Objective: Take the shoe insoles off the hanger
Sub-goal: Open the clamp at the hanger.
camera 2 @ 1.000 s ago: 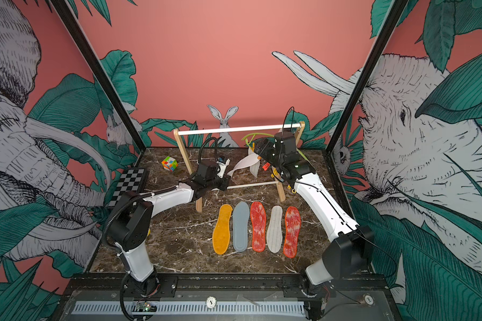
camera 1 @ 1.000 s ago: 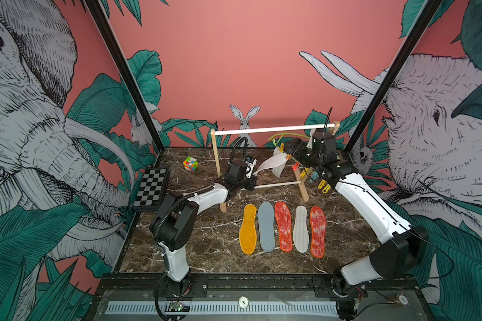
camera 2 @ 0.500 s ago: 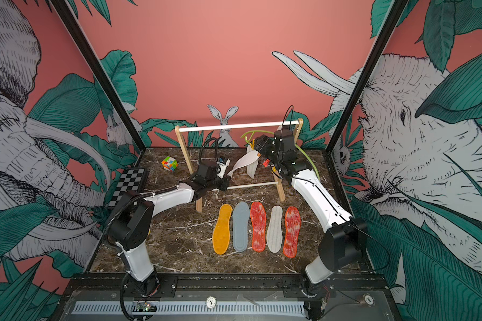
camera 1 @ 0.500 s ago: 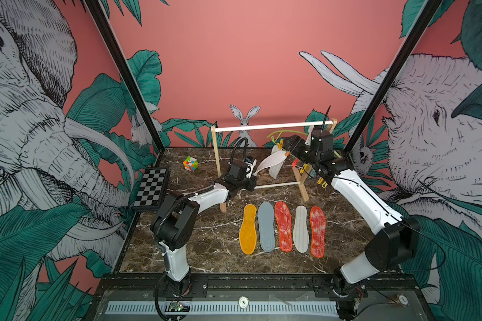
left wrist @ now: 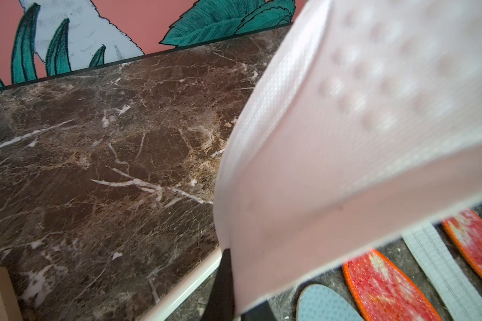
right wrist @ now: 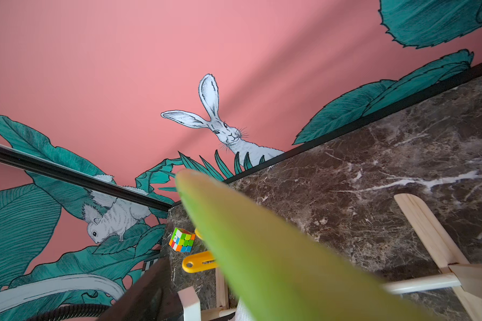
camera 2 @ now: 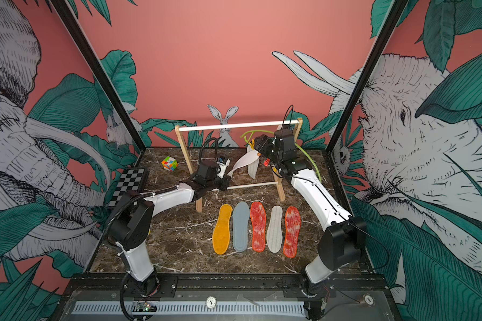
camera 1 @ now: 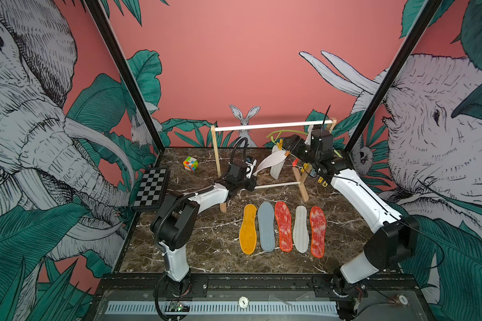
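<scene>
Pinching white insole (camera 1: 267, 164), left claw (camera 1: 252, 174); round front-rail tag (camera 1: 243, 302) marked 1

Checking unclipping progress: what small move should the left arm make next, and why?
Probably pull a little away from the hanger: the left gripper is shut on a white insole stretched toward the hanger, whose far end looks still clipped there, while the right gripper sits at the hanger.
</scene>
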`<action>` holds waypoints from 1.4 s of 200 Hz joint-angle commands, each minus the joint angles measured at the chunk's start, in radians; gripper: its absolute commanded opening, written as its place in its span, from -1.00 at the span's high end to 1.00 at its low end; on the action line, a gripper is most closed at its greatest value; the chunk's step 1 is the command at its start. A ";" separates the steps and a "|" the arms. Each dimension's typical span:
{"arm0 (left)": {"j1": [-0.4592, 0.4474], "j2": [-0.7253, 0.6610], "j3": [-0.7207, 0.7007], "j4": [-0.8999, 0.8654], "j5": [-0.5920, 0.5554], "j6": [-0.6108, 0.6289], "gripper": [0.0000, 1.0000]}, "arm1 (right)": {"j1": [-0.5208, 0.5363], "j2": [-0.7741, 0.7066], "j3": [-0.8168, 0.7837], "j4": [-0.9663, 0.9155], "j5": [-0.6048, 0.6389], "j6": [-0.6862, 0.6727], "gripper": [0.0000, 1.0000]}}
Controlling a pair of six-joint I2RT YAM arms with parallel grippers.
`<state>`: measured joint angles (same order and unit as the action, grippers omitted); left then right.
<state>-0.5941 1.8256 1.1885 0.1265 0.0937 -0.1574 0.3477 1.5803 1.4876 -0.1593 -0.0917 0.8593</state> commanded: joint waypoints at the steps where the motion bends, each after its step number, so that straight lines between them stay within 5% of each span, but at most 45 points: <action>1: 0.019 0.018 -0.023 -0.085 -0.040 -0.018 1.00 | -0.051 0.030 -0.054 -0.016 0.030 0.075 -0.55; 85: 0.019 0.019 -0.021 -0.087 -0.038 -0.017 1.00 | -0.093 -0.013 -0.168 0.158 -0.054 0.110 -0.45; 154: 0.019 0.026 -0.021 -0.081 -0.036 -0.022 1.00 | -0.098 -0.043 -0.168 0.116 -0.045 0.090 -0.51; 280: 0.019 0.022 -0.023 -0.070 -0.029 -0.037 1.00 | -0.023 -0.137 -0.222 0.253 -0.126 0.101 -0.57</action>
<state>-0.5758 1.8709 1.1828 0.0643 0.0673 -0.1867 0.3222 1.4815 1.2648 0.0330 -0.1993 0.9474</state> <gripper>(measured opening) 0.066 0.787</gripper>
